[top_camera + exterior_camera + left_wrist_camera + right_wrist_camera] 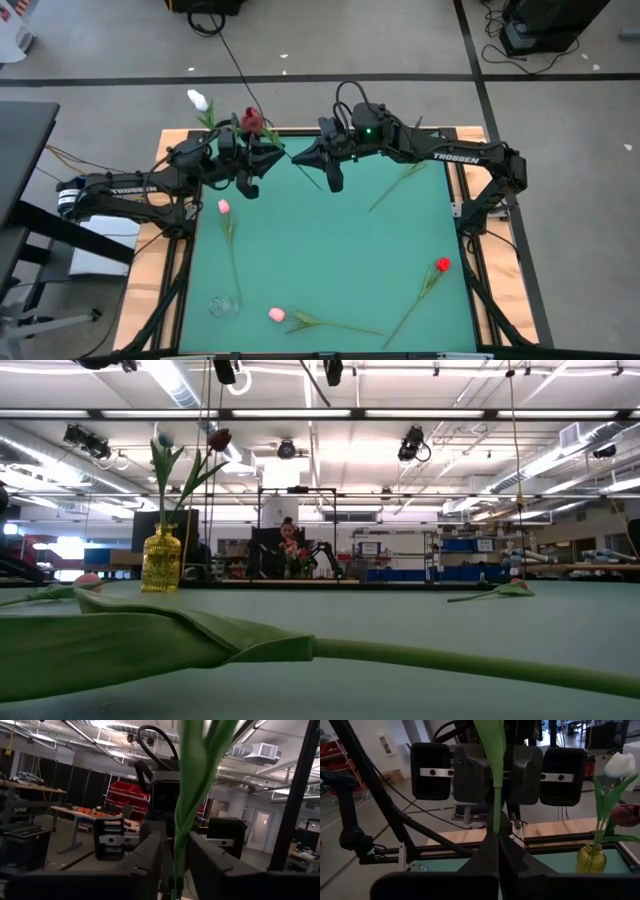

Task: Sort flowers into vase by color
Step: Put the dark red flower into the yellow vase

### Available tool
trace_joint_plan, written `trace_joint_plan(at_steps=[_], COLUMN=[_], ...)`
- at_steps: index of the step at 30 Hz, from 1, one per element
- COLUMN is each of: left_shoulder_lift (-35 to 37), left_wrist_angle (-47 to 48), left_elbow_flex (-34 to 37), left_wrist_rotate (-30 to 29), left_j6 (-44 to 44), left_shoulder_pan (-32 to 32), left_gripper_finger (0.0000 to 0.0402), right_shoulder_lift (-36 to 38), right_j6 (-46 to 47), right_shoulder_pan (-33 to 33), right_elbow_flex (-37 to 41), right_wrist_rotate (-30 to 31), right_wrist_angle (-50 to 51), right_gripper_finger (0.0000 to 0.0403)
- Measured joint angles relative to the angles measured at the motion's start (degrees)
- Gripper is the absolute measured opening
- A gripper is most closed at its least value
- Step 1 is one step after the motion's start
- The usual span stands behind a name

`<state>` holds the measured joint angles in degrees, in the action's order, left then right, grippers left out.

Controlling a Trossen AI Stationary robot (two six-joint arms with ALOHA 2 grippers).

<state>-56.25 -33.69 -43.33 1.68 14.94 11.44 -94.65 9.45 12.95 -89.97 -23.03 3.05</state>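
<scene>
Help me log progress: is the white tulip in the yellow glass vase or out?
In: the white tulip stands upright, its stem entering the yellow glass vase.

A green flower stem (186, 805) rises between the left claw (175, 865)'s two dark fingers (142, 865), which sit close against it. Behind stands the other arm's dark wrist (162, 795).

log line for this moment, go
right claw: shut on flower stem | left claw: at flower stem, facing right claw

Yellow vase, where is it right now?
High view: the yellow vase sits at the table's far left corner, holding a white flower and a maroon one, beside the left gripper.
</scene>
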Motion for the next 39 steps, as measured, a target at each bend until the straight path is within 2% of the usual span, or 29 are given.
trace_joint_plan(at_steps=[6, 10, 13, 19, 22, 26, 31, 35, 39], left_shoulder_lift=[0.0, 0.0, 0.0, -0.1, -0.1, -0.1, -0.1, 0.5, 2.5], left_wrist_angle=[0.0, 0.1, 0.1, 0.0, 0.0, 0.1, 0.9, 1.1, 8.4], left_elbow_flex=[0.0, 0.0, 0.0, 0.0, 0.0, 0.0, 0.0, 0.0, 0.0], left_wrist_rotate=[1.0, 1.0, 1.0, 1.0, 1.0, 1.0, 1.3, 1.3, 0.6], left_j6=[0.0, 0.1, 0.9, 1.1, 1.6, 1.9, 2.7, 2.7, 1.1], left_shoulder_pan=[0.0, 0.0, 0.0, 0.0, 0.0, 0.0, 0.5, 1.0, 1.0], left_gripper_finger=[0.0041, 0.003, 0.0045, 0.0109, 0.0119, 0.0088, 0.0014, 0.0006, 0.0004], right_shoulder_lift=[0.0, 0.0, 0.0, 0.0, 0.0, 0.0, 0.0, 0.1, 1.9], right_j6=[0.0, 0.0, 0.0, 0.3, 0.5, 0.5, -0.2, -2.4, -1.3], right_shoulder_pan=[-0.4, -0.4, -0.7, -0.8, -0.9, -0.9, -0.8, -1.1, -0.8], right_elbow_flex=[0.0, 0.0, 0.0, 0.0, 0.0, 0.0, 0.0, 0.0, 0.0], right_wrist_rotate=[0.0, 0.1, 0.9, 1.1, 1.1, 1.1, 1.1, 2.6, 10.4], right_wrist_angle=[0.5, 0.7, 0.8, 0.9, 0.9, 0.9, 0.8, -0.3, 2.2], right_gripper_finger=[0.0, 0.0, 0.0, 0.0001, 0.0001, 0.0001, 0.0005, 0.004, 0.0086])
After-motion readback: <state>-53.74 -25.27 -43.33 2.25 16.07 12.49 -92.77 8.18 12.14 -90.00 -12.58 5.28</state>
